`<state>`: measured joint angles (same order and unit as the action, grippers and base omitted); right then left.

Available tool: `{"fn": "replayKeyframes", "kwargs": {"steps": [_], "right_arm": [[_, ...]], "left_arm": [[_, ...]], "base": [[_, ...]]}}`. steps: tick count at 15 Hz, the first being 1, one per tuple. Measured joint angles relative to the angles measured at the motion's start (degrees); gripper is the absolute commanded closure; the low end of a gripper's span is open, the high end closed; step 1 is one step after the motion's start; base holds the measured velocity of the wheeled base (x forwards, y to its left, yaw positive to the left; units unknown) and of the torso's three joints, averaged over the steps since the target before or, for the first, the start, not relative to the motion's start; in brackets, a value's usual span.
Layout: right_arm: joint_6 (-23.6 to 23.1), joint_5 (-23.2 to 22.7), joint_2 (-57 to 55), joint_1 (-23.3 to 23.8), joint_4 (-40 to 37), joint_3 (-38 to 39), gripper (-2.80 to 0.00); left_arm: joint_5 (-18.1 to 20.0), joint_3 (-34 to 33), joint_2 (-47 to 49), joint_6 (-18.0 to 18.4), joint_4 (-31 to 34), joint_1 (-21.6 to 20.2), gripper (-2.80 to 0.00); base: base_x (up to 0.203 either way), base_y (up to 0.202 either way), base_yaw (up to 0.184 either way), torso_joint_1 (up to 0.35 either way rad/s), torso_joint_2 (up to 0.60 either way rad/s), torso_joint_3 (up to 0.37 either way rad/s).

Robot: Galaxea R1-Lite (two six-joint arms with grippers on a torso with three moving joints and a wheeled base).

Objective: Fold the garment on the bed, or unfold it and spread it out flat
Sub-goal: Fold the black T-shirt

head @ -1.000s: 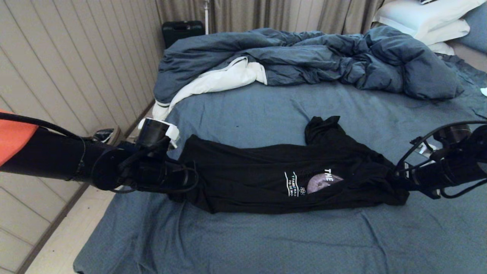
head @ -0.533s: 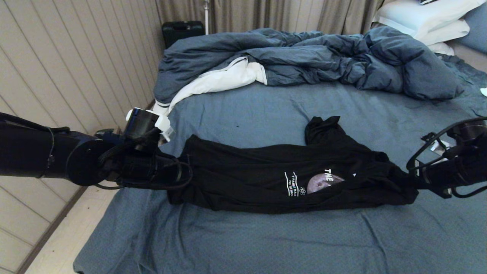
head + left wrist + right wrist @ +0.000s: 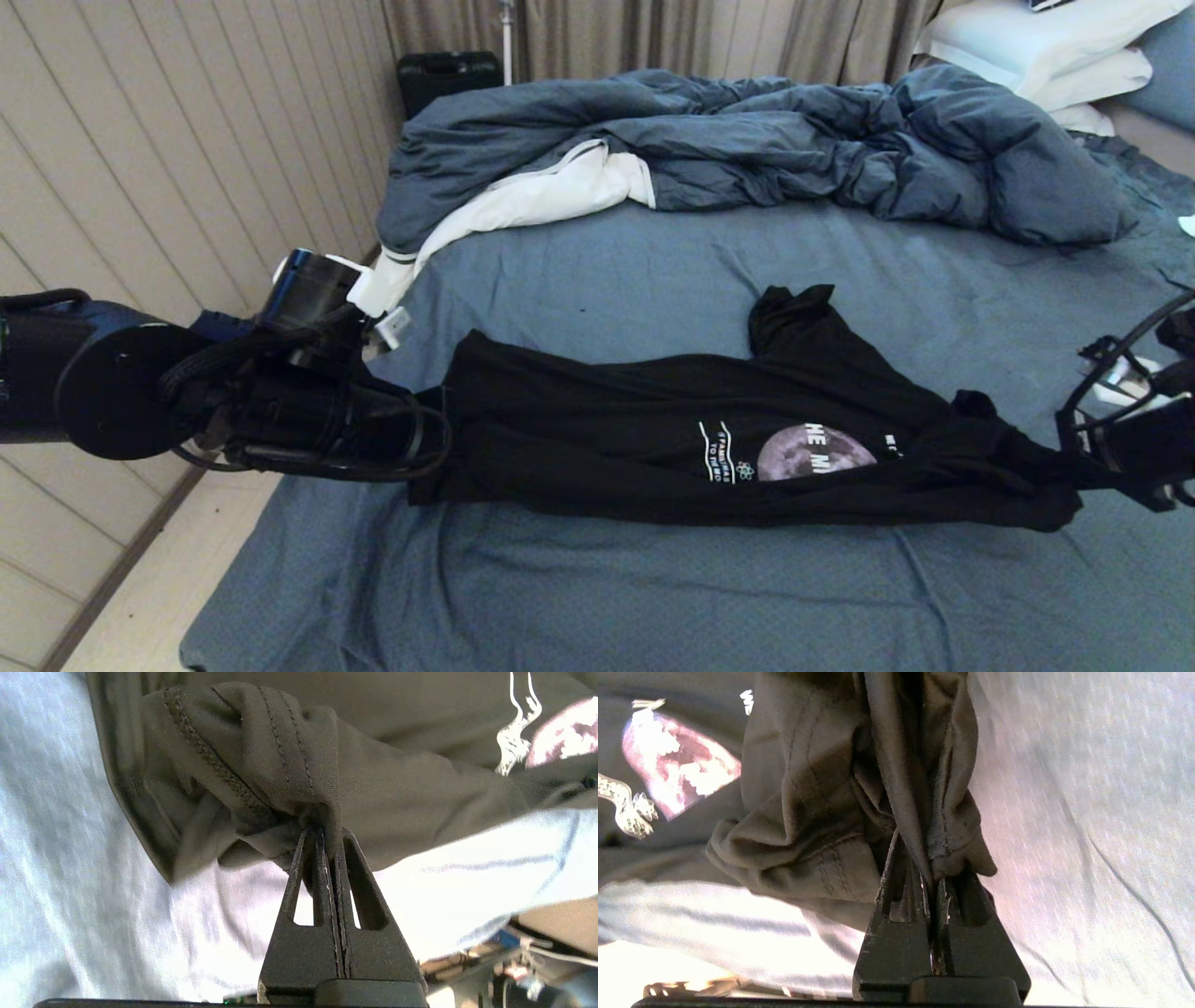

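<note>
Stretching shirt (image 3: 653, 439) across bed (image 3: 597, 579) | left pincer (image 3: 327, 835) clamped on one end, right pincer (image 3: 931, 872) clamped on other | shirt bunched lengthwise, moon print partly showing | next: likely lift and spread its width flat.

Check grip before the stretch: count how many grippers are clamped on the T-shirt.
2: left gripper pinches the T-shirt at its left end, right gripper at its right end.
</note>
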<state>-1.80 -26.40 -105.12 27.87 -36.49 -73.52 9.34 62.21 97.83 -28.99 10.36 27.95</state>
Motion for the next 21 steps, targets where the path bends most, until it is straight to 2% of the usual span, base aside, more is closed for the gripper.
{"fn": "replayKeyframes", "kwargs": {"steps": [9,13,16,21], "right_arm": [[-10.0,0.1,2.8,5.6,-8.5,0.3,0.00],[-15.4,0.3,4.6,8.6,-11.5,2.3,0.00],[-17.0,0.5,6.6,10.7,-11.7,5.3,0.00],[-17.7,0.8,9.2,12.7,-11.5,9.7,0.00]], "left_arm": [[-0.1,-1.6,-6.6,0.4,6.6,1.7,0.00],[-0.3,-4.4,-10.3,0.0,9.1,4.6,0.00],[-0.6,-7.9,-13.4,-0.3,9.6,6.7,0.00],[-0.5,-11.7,-17.9,-0.9,10.9,7.7,0.00]], "base": [[0.000,0.000,0.000,0.000,0.00,0.000],[0.000,0.000,0.000,0.000,0.00,0.000],[0.000,0.000,0.000,0.000,0.00,0.000],[0.000,0.000,0.000,0.000,0.00,0.000]]}}
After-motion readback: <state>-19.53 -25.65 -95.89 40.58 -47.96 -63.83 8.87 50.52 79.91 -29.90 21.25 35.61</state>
